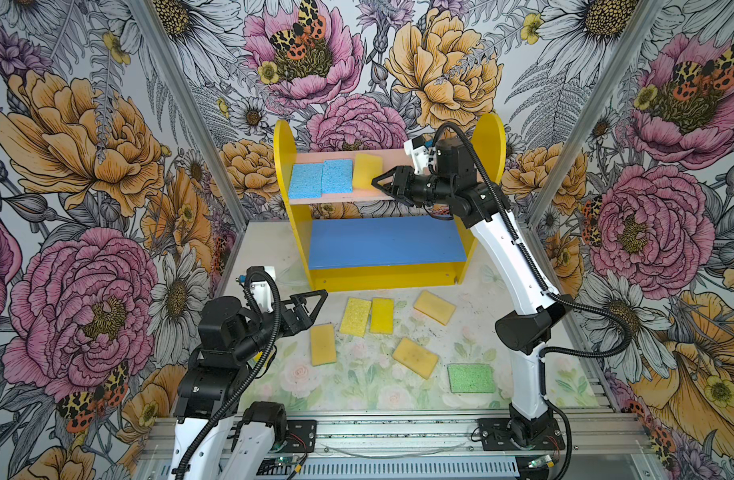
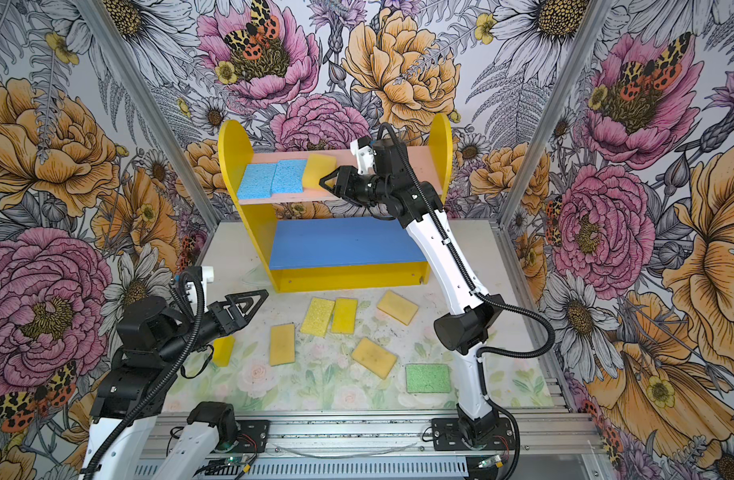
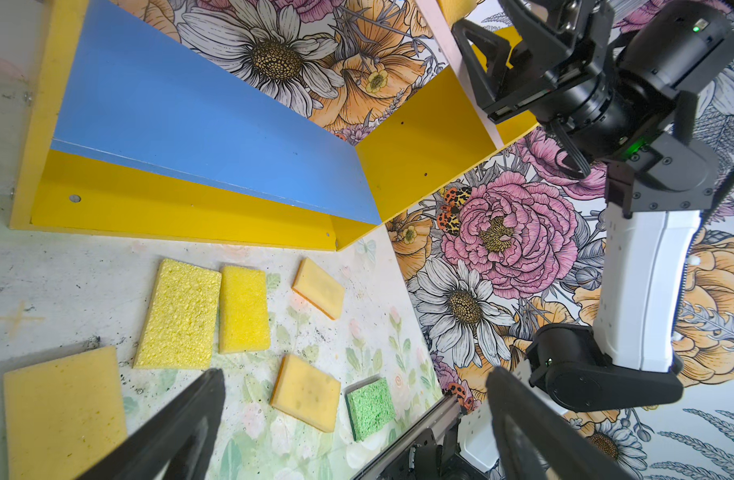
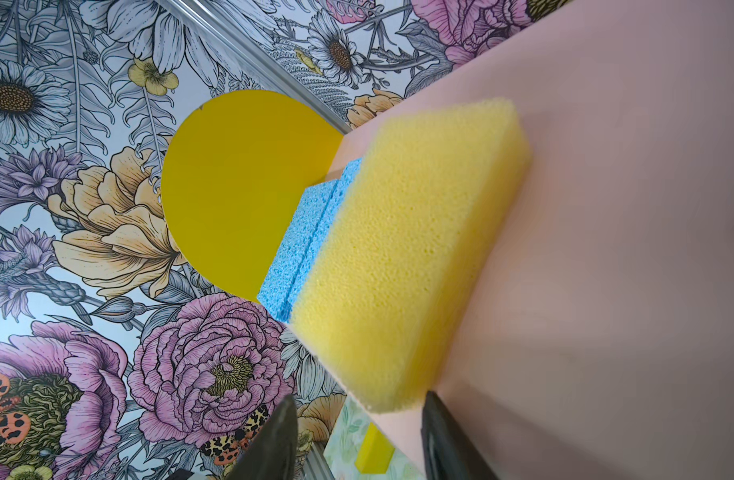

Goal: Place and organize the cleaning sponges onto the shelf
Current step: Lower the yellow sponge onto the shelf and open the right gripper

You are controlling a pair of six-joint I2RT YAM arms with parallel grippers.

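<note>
Floral tabletop (image 1: 265, 249) | shelf (image 1: 284, 145) top: two blue sponges (image 1: 305, 180), yellow sponge (image 1: 367, 170) | left tool (image 1: 320, 307), right tool (image 1: 377, 182) spread

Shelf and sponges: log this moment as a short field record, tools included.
shelf: two boards, at the back of the table
pink upper board: two blue sponges side by side, one yellow sponge right of them
blue lower board: no sponges
on table: six loose yellow sponges, one partly hidden by the left arm; one green sponge
right tool: open, tips at the yellow sponge's near end
left tool: open, empty, above the table's left side
</note>
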